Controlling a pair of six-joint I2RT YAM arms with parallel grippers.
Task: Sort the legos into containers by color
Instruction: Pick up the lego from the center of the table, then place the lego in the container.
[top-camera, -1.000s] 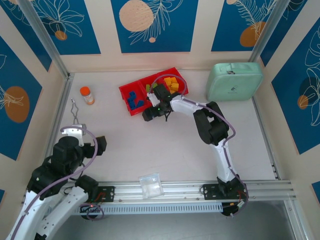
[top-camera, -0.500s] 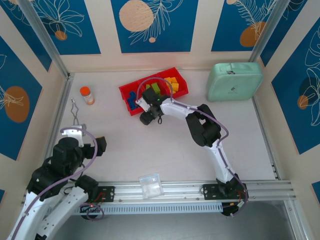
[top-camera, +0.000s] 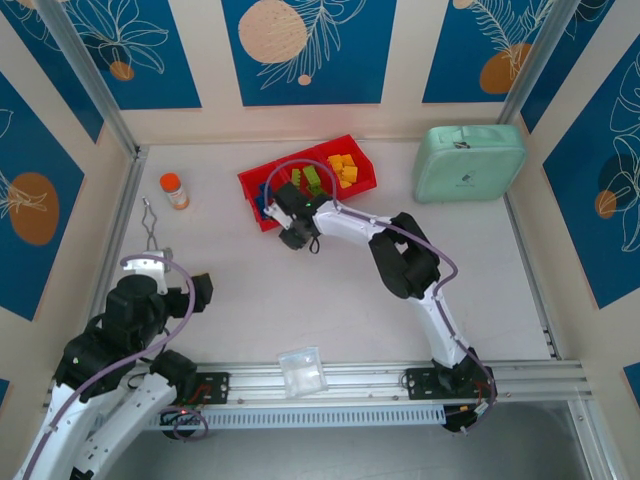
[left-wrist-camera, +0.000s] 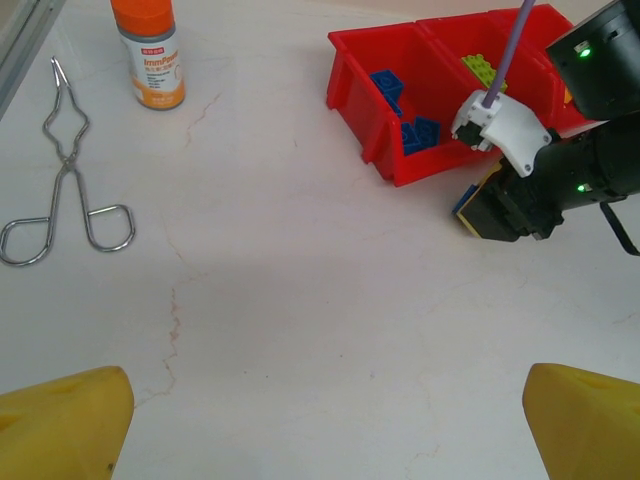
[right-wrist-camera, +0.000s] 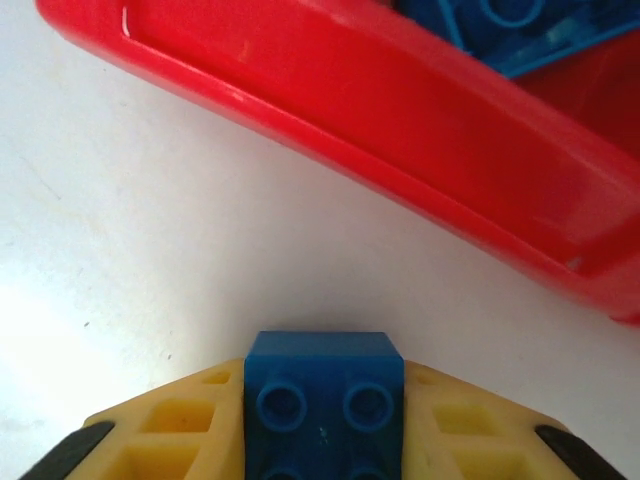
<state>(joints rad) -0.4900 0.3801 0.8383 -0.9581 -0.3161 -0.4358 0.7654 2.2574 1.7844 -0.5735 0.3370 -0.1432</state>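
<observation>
Your right gripper (top-camera: 293, 234) hangs over bare table just beside the near wall of the red tray (right-wrist-camera: 400, 170). Its fingers are closed on a blue brick (right-wrist-camera: 322, 385) with the studs facing the wrist camera. That wall stands between the held brick and the blue bricks (left-wrist-camera: 405, 125) lying in the tray's left compartment. The green bricks (top-camera: 310, 178) sit in the middle compartment and the yellow bricks (top-camera: 344, 168) in the right one.

Off to the left are an orange-capped bottle (top-camera: 175, 190) and metal tongs (left-wrist-camera: 65, 190), both well apart from the tray. A mint-green case (top-camera: 470, 162) lies to the right. Your left gripper (left-wrist-camera: 325, 400) is spread wide and holds nothing.

Since a second ago, your right gripper has turned and shifted slightly by the tray's blue end, and closed on the brick. Your left arm has not moved.
</observation>
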